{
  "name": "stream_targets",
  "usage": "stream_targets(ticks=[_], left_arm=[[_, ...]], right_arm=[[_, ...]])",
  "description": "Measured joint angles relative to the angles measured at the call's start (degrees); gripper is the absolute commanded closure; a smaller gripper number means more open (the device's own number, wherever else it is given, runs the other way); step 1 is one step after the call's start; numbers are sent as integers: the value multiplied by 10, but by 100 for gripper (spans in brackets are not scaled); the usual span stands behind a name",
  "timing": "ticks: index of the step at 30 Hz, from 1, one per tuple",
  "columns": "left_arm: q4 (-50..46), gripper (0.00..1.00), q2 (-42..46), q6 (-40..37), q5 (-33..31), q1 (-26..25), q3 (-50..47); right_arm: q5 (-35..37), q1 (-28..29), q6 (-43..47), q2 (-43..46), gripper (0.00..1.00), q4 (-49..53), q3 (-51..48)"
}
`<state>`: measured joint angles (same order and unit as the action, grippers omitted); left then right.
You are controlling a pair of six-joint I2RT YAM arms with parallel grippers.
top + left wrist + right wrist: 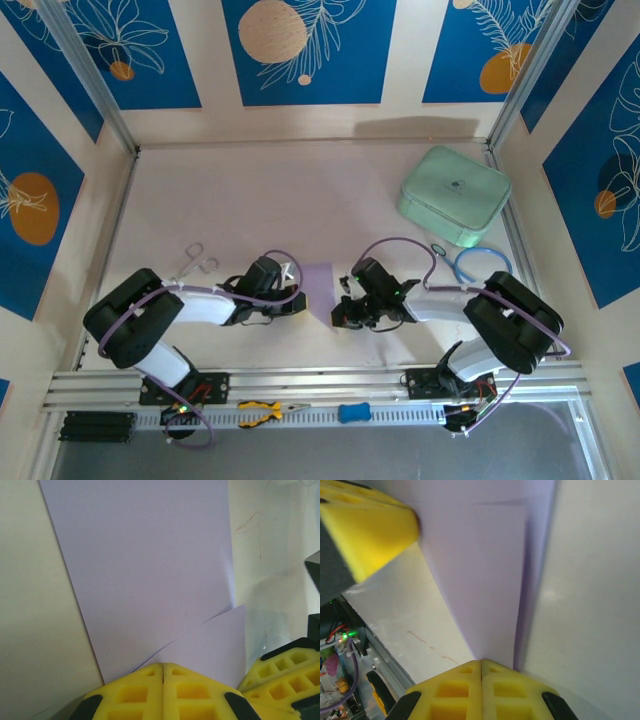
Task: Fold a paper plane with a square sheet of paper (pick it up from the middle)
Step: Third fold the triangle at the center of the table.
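Where blue floral panels wall in the pale tabletop (pixel 250 200), scissors (pixel 195 262) lie far left of the mint-green case (pixel 455 195). Left of that case and nearer the arms, the left gripper (pixel 163 666), fingers pressed together, meets the square sheet of paper (pixel 318 285), which is pale lavender with one corner flap folded over. The right gripper (pixel 481 662), likewise clenched, touches its other edge. Both pinch the paper.
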<state>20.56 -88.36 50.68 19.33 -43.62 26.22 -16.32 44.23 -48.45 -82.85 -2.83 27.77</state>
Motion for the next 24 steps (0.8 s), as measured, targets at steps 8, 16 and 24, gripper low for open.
stream_targets(ticks=[8, 16, 24], left_arm=[[0, 100, -3, 0, 5, 2, 1], [-3, 100, -7, 0, 11, 4, 5], [-15, 100, -10, 0, 15, 7, 12]], right_arm=[[-6, 7, 12, -65, 97, -2, 88], [-7, 12, 12, -113, 97, -30, 80], [-6, 12, 13, -62, 95, -37, 27]])
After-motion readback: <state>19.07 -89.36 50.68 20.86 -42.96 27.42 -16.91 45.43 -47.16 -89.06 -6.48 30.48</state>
